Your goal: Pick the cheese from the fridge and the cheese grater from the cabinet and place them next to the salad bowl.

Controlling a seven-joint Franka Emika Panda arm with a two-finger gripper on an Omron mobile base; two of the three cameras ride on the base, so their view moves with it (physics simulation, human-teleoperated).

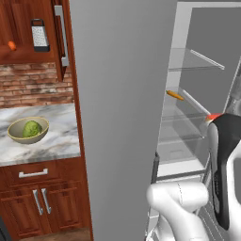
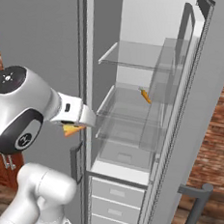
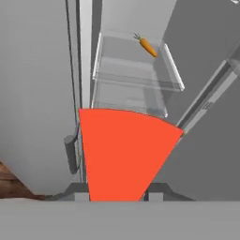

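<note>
The cheese, an orange-yellow wedge with its red rind toward the camera, sits between my two dark fingertips, so my gripper is shut on it. The right base view shows the cheese under my hand, outside the open fridge and left of its shelves. Its red tip shows by my wrist. The cheese grater stands upright inside the open wooden cabinet at upper left. Below it, the salad bowl with lettuce rests on the marble counter.
A carrot lies on a glass shelf in the fridge. The wide grey fridge door stands between my arm and the counter. A small orange item sits in the cabinet. Drawers fill the fridge bottom.
</note>
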